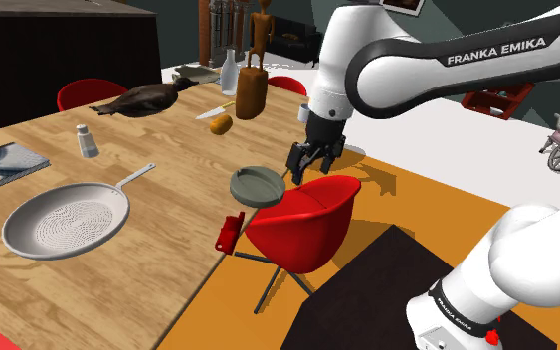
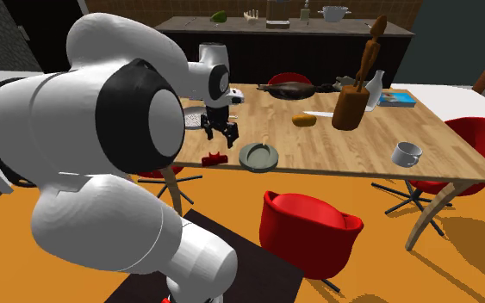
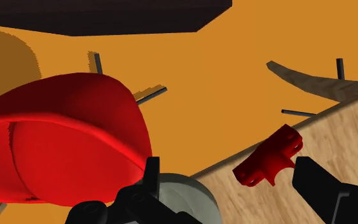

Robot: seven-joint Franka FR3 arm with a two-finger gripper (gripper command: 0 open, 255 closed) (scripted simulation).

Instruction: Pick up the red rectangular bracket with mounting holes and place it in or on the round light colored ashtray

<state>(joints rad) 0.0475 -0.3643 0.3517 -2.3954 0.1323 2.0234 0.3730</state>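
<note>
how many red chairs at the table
4 red chairs: one by the ashtray, one beyond the dark bird, one at the mug end, one half hidden behind the arm; others may be hidden.

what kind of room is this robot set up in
Probably a kitchen-dining room: a long wooden table carries a frying pan, red chairs stand around it, and a dark counter with a pot runs along the far wall.
</note>
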